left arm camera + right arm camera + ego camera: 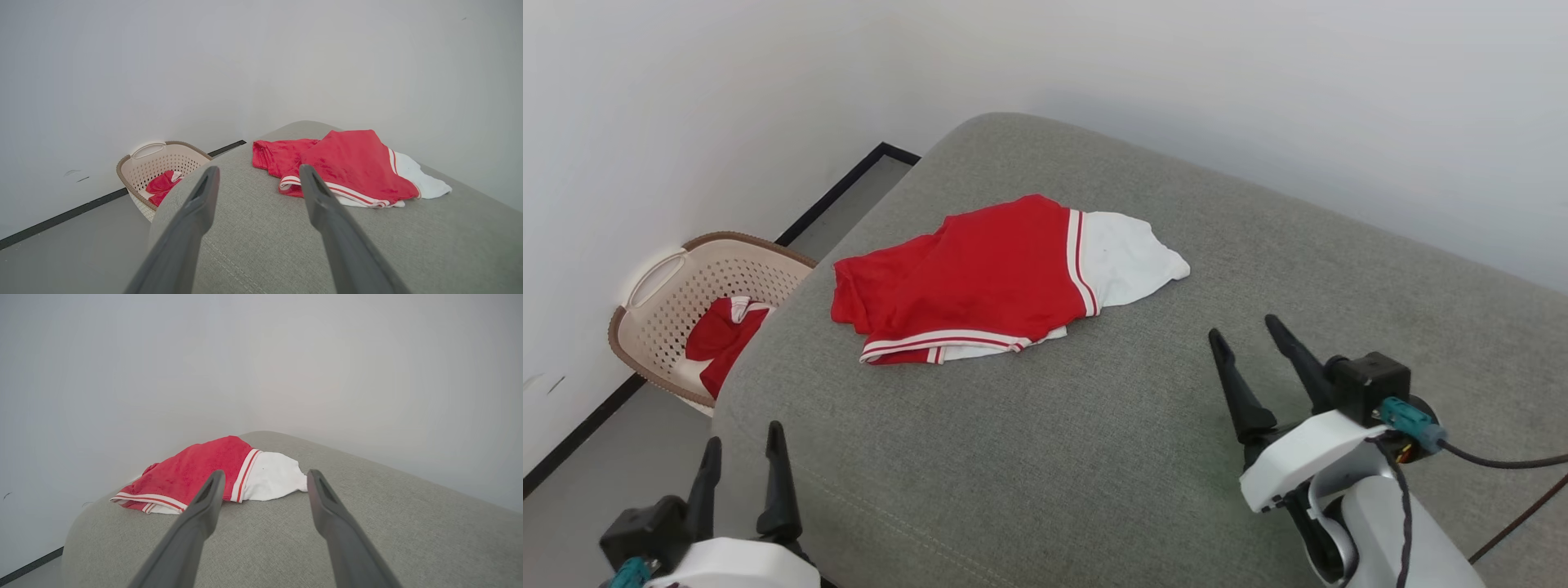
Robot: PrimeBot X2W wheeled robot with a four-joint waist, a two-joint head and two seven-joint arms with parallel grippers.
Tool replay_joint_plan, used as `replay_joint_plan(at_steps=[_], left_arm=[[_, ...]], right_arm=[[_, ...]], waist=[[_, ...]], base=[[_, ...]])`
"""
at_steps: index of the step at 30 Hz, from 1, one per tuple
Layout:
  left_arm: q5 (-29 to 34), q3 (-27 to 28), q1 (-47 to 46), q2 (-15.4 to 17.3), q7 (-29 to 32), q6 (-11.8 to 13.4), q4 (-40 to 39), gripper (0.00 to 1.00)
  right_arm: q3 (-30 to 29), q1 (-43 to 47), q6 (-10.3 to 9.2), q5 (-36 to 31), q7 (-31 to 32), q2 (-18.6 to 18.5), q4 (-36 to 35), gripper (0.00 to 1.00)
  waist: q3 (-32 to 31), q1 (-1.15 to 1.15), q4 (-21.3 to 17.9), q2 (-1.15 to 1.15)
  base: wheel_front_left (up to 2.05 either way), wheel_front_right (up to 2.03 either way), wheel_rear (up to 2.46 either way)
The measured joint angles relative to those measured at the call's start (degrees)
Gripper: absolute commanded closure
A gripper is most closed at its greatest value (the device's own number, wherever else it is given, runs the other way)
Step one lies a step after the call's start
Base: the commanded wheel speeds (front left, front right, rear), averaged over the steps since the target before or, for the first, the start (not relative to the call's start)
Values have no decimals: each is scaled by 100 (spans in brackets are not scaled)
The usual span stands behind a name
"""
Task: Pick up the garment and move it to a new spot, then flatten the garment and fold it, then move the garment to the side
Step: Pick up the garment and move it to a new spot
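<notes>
The garment (980,278) is a bright red shirt with a white sleeve and red-striped white bands, lying crumpled on the grey cushioned surface (1094,457). The left wrist view has the garment (347,167) ahead and to the right of the fingers, and the right wrist view has the garment (196,475) ahead and to the left. My left gripper (743,453) stands open at the lower left, well short of the shirt. My right gripper (1245,331) is open at the right, apart from the white sleeve. Nothing is between either pair of fingers.
A beige perforated laundry basket (670,286) stands on the floor by the wall at the left, with another red-and-white cloth (719,339) inside. White walls close in behind the cushion. A dark cable (1503,461) trails from the right wrist.
</notes>
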Motion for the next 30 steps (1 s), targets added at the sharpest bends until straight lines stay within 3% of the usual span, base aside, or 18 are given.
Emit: replay_joint_plan(at_steps=[8, 13, 18, 20, 30], left_arm=[[26, 134, 104, -37, 0, -7, -103, 0], [318, -271, -321, 68, 0, -73, 157, 0], [372, -721, -1381, 537, 1, -98, 720, 0], [123, -948, -1891, 702, 99, -99, 1066, 0], [-1491, -2199, -3710, 2256, 1759, -118, 2550, 0]], right_arm=[[222, -113, 0, 118, 0, 36, 93, 0], [133, -124, 0, 121, 0, 1, 21, 0], [212, -399, 1, 51, -1, -35, -103, 0], [196, -470, 0, 34, 0, -82, -107, 0], [114, -775, 0, 1, -1, -48, -258, 0]], waist=[[95, 0, 27, 0], [168, 0, -75, 0], [443, 0, -411, 0], [628, 0, -608, 0], [1612, 0, -1695, 0]], base=[[0, 0, 0], [0, 0, 0], [0, 0, 0], [0, 0, 0], [0, 0, 0]])
